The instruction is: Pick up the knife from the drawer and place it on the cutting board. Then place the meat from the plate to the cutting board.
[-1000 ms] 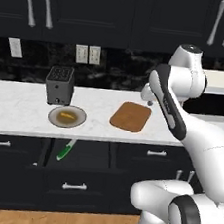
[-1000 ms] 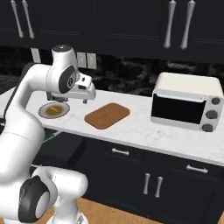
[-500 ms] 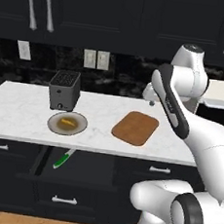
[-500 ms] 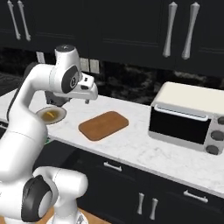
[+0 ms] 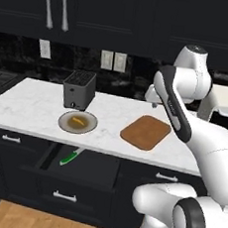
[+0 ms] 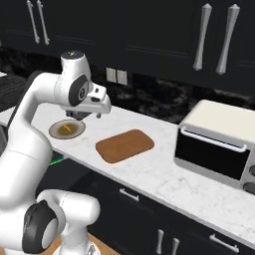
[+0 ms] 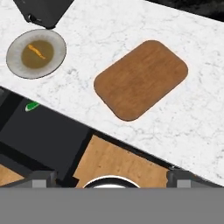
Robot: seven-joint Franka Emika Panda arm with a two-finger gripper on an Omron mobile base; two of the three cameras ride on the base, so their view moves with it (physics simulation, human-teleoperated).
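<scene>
Drawer (image 5: 83,168): You see it pulled open below the counter edge, nearest to you, under the plate. Its dark interior faces up.
Knife (image 5: 70,157): It lies inside the open drawer at its left side, green handle toward you. In the hand view you see just the tip of the green handle (image 7: 31,106) past the counter edge.
Counter (image 5: 32,108): White marbled top running across the left base view, just behind the drawer.
Plate (image 5: 77,122): It rests on the counter directly above the drawer and just in front of the toaster.
Meat (image 5: 77,120): Thin orange-brown strip lying at the centre of the plate.
Cutting board (image 5: 146,132): It lies flat and bare on the counter, right of the plate and apart from it.
Gripper (image 6: 94,116): You see it held high near the counter's front edge, pointing down. Jaws released, spread wide, with nothing between them; the finger tips (image 7: 43,178) stand far apart in the hand view.
Toaster (image 5: 79,89): Dark box at the back, just beside the plate's far rim.
Toaster oven (image 6: 220,146): Cream-topped, on the counter well right of the cutting board.
</scene>
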